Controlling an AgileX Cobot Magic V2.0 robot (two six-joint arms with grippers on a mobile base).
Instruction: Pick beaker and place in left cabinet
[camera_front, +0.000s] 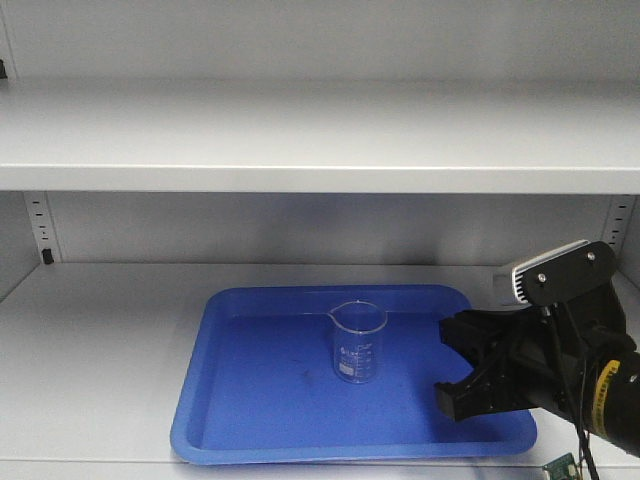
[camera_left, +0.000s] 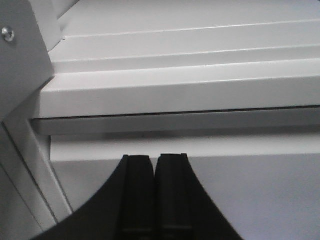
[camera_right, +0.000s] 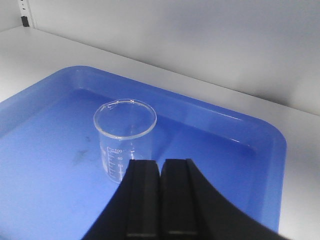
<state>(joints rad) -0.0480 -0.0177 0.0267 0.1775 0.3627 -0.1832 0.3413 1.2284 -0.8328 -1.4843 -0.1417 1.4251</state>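
Observation:
The beaker is small clear glass with white marks. It stands upright in a blue tray on a shelf of the pale grey cabinet. My right gripper hovers over the tray's right side, a short way right of the beaker and not touching it. In the right wrist view the beaker stands just beyond and left of the right gripper, whose fingers are shut with nothing between them. The left gripper is shut and empty, facing grey shelf edges; it is out of the front view.
An upper shelf spans the cabinet above the tray. Slotted support strips run up the back corners. The tray's raised rim surrounds the beaker. A grey bracket with a screw sits close at the left wrist view's top left.

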